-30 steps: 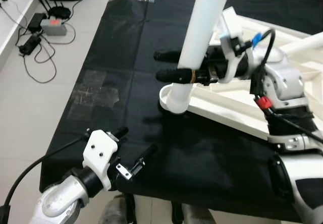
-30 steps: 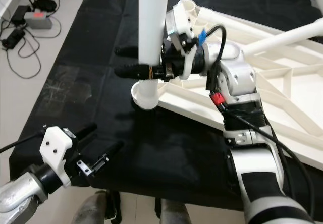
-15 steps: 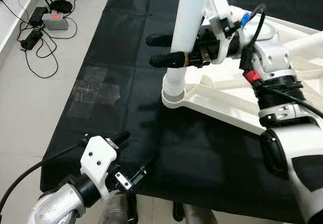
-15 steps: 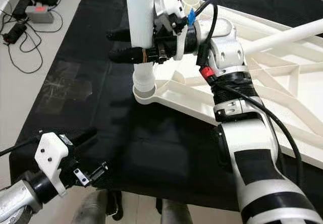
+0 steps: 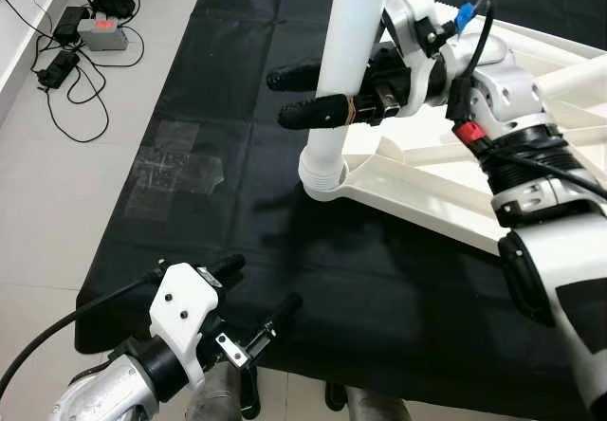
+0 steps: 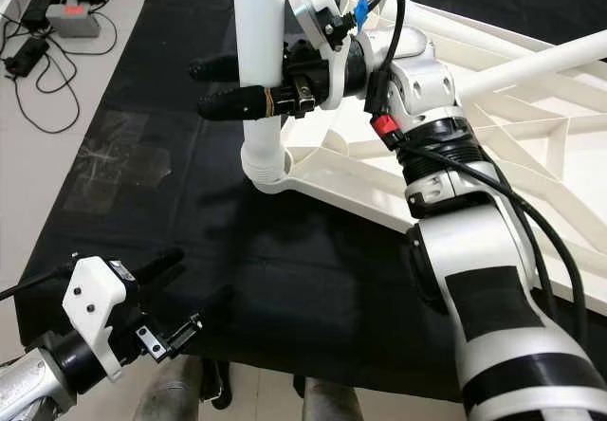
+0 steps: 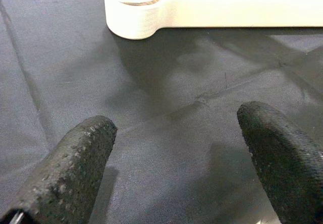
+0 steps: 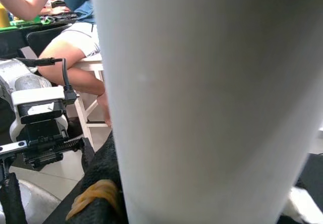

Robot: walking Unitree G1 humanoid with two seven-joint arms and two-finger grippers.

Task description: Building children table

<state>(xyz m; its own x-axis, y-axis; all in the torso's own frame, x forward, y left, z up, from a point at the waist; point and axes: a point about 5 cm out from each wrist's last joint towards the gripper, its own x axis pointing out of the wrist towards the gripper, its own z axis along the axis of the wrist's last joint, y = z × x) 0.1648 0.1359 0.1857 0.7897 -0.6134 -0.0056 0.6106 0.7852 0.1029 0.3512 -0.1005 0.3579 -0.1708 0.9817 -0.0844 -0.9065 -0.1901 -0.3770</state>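
A black mat (image 5: 237, 155) covers the work table and carries the work. On the mat lies the white table top (image 6: 531, 155), upside down with its ribbed underside facing up; it extends from the centre of the head views to their right edge. A round corner socket (image 5: 321, 176) of the table top sits near the middle of the mat. A white table leg (image 5: 351, 51) stands upright with its threaded lower end seated in that socket. A second white leg (image 6: 531, 65) projects at a slant from the far side of the table top. The right gripper (image 5: 313, 94) reaches in from the right, and its two black fingers are clamped around the upright table leg, one on each side, a little above the socket. In the right wrist view, the leg stands directly against the camera, and a seated person (image 8: 75, 42) is visible behind it. The left gripper (image 5: 258, 293) hovers low over the near edge of the mat, well apart from the socket, with its fingers (image 7: 75, 163) spread apart and holding nothing. A power strip with cables (image 5: 100, 32) lies on the bare floor beyond the mat.
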